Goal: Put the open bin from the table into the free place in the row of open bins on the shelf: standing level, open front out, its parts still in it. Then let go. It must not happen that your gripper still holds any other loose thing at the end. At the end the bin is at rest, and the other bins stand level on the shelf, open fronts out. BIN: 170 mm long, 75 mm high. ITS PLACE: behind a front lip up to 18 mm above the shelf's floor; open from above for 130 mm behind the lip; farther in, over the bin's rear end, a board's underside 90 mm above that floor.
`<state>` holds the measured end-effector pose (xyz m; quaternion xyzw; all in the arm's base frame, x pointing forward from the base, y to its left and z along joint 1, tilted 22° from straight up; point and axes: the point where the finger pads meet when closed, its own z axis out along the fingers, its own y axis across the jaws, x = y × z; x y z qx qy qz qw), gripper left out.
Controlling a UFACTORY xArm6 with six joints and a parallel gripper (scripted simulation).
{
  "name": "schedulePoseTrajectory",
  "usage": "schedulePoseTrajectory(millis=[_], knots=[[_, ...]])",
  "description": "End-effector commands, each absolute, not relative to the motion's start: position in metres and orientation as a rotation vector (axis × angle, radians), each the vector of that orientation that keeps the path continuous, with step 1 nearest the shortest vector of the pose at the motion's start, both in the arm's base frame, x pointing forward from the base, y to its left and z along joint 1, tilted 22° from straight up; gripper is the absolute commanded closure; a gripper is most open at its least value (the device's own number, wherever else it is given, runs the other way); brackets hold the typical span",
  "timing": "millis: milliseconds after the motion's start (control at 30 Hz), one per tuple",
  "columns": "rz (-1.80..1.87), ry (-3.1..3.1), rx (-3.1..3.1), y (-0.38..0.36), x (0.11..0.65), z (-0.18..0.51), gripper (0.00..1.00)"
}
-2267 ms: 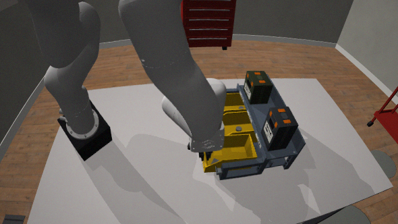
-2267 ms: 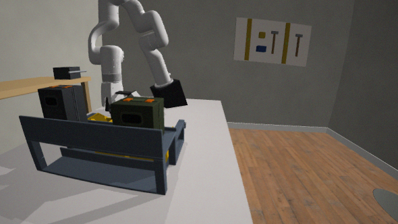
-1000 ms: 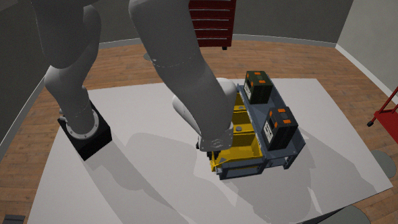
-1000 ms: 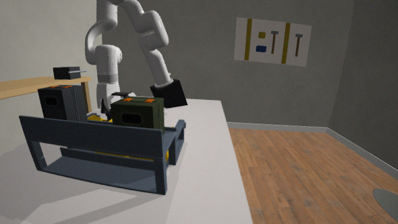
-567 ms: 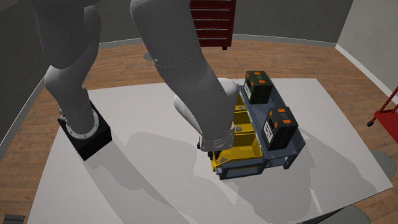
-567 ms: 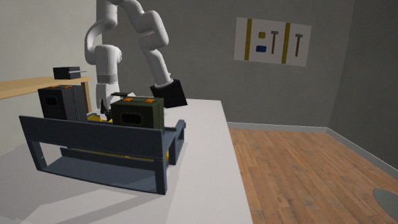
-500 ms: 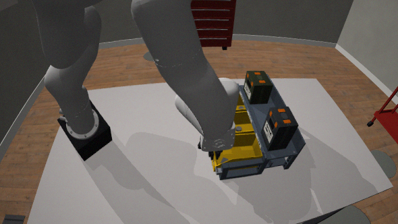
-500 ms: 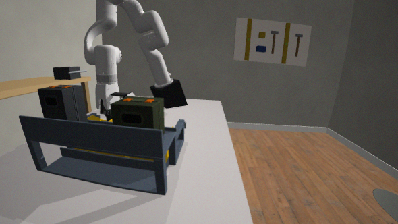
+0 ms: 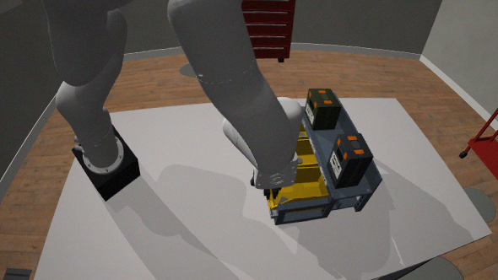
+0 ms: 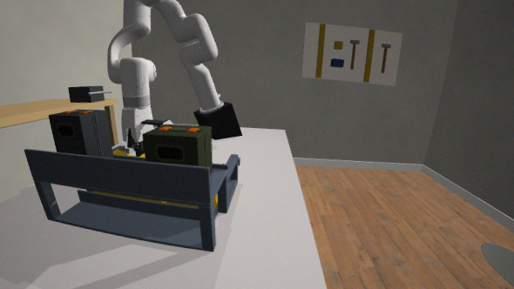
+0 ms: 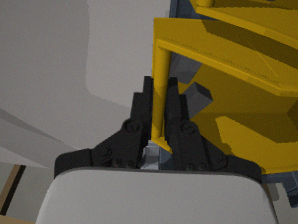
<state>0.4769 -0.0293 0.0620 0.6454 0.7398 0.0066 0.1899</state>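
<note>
Wooden floor (image 9: 359,72) (image 10: 370,204) and grey walls surround the pale table top (image 9: 181,139) (image 10: 270,196) (image 11: 45,60). Landmark for places: the blue-grey shelf (image 9: 352,114) (image 10: 118,174) (image 11: 284,178).

Beyond the shelf in the top view, a red drawer cabinet (image 9: 270,29) stands on the floor. On the shelf's upper board, a green case (image 9: 322,111) (image 10: 179,148) and a dark grey case (image 9: 350,160) (image 10: 80,132) stand upright, apart from each other.

Gripper (image 9: 270,194) (image 10: 137,148) (image 11: 159,90): my jaws are pinching the front edge of the yellow open bin (image 9: 305,191) (image 10: 124,152) (image 11: 215,107), one finger inside, one outside. Bin position: at the end of the shelf's row, beside another yellow bin (image 9: 305,149) (image 11: 250,20). Grey parts (image 11: 199,97) lie inside, near its front. Whether the bin's underside rests flat on the shelf, I cannot tell.

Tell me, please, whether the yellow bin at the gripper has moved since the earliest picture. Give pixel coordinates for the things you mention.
Yes: in the top view, the yellow bin (image 9: 310,191) (image 10: 124,152) (image 11: 250,105) has shifted right, closer to the black case (image 9: 354,164) (image 10: 74,134).
</note>
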Motion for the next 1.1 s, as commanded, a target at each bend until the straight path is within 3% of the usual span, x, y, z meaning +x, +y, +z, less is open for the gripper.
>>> schedulePoseTrajectory(millis=[0, 1067], knots=[[0.023, 2.077, 1.812, -0.028, 0.483, 0.065, 1.0], [0.023, 2.077, 1.812, -0.025, 0.498, 0.069, 1.0]])
